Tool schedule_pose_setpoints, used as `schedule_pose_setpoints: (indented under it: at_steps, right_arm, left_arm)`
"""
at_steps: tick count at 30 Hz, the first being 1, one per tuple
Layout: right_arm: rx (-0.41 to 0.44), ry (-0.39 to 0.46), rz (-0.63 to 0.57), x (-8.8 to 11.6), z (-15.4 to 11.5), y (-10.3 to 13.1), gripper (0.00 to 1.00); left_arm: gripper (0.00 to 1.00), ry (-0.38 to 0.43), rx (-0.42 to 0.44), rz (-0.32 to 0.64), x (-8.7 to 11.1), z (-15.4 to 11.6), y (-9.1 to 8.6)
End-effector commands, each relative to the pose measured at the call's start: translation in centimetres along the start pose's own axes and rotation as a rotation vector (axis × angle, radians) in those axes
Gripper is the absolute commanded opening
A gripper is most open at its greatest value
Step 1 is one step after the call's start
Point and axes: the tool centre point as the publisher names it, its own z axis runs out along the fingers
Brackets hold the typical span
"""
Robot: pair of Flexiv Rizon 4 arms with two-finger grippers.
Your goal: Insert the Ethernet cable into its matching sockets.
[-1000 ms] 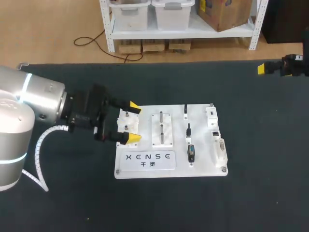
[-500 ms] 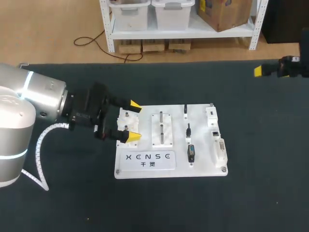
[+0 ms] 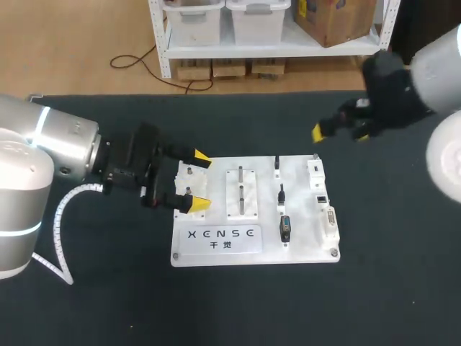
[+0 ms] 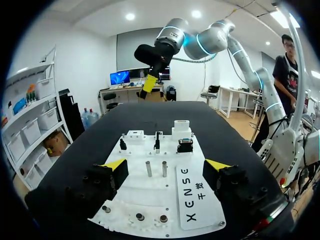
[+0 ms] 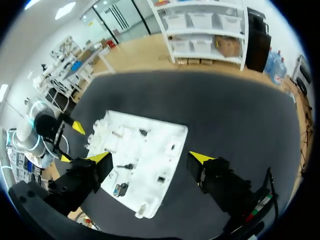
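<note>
Left gripper (image 3: 199, 182) stands open and empty, its fingers (image 3: 200, 157) either side of the small white fixture (image 3: 189, 186) at the board's left end. Right gripper (image 3: 341, 133) is likewise open and empty, up over the table beyond the far right corner of the board (image 3: 306, 249). Short black plugs (image 3: 282, 193) stand in a column between the post fixture (image 3: 240, 191) and the sockets (image 3: 321, 198) along the right edge; which one is Ethernet is too small to tell. I judge this the approach, with nothing grasped yet. Next calls for bringing a gripper down over the right plug, closing across its body, then lining it up squarely with its socket.
</note>
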Motion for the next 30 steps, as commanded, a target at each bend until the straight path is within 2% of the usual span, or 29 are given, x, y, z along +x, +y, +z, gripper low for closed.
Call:
schedule_pose_setpoints:
  at_steps: [1, 8, 18, 25, 30]
  right_arm:
    - [0.244, 0.069, 0.021, 0.9, 1.5, 2.3, 1.0]
    - [0.361, 0.145, 0.023, 2.7, 4.1, 3.6, 1.0]
    - [0.429, 0.217, 0.013, 4.5, 7.5, 4.8, 1.0]
    - [0.499, 0.263, 0.048, 5.7, 9.0, 4.5, 1.0]
    - [0.516, 0.274, 0.062, 5.8, 9.9, 4.2, 1.0]
  left_arm:
    - [1.0, -0.004, -0.001, 0.002, 0.1, 0.0, 0.0]
    - [1.0, -0.004, -0.001, 0.002, 0.1, 0.0, 0.0]
    - [1.0, -0.004, -0.001, 0.002, 0.1, 0.0, 0.0]
    - [1.0, -0.004, -0.001, 0.002, 0.1, 0.0, 0.0]
    - [1.0, -0.004, -0.001, 0.002, 0.1, 0.0, 0.0]
